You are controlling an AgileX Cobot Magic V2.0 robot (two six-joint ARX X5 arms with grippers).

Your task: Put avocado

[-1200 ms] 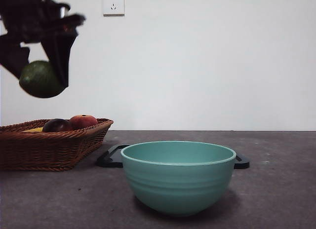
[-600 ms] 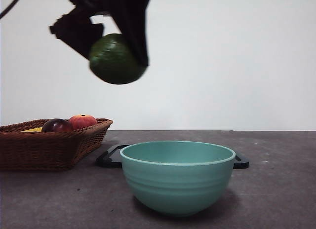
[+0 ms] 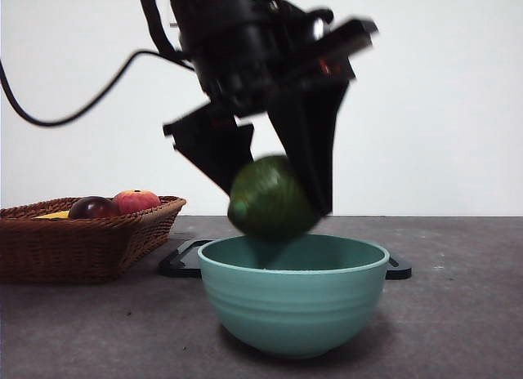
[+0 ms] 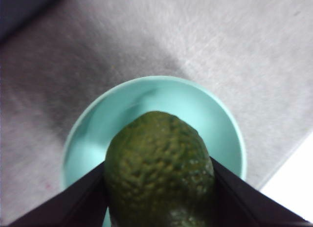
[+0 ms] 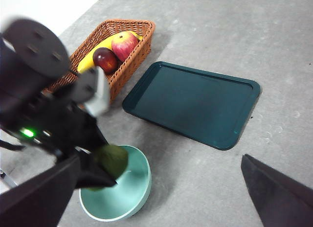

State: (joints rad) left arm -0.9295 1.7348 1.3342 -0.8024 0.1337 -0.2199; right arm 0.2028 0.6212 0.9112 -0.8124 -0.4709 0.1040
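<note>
The avocado (image 3: pixel 270 198) is dull dark green with rough skin. My left gripper (image 3: pixel 274 199) is shut on it and holds it just above the rim of the teal bowl (image 3: pixel 294 305), slightly left of the bowl's middle. In the left wrist view the avocado (image 4: pixel 159 170) sits between the black jaws, over the bowl's inside (image 4: pixel 146 97). The right wrist view shows the left arm, the avocado (image 5: pixel 111 159) and the bowl (image 5: pixel 132 197) from high up. My right gripper (image 5: pixel 160 161) is open and empty, high above the table.
A wicker basket (image 3: pixel 82 244) at the left holds a dark maroon fruit (image 3: pixel 94 207), a red-orange fruit (image 3: pixel 137 201) and a banana (image 5: pixel 90 58). A dark green tray (image 5: pixel 193 102) lies flat behind the bowl. A black cable hangs from the arm at the upper left.
My left gripper has carried the avocado to the right from above the basket and lowered it to just above the bowl.
</note>
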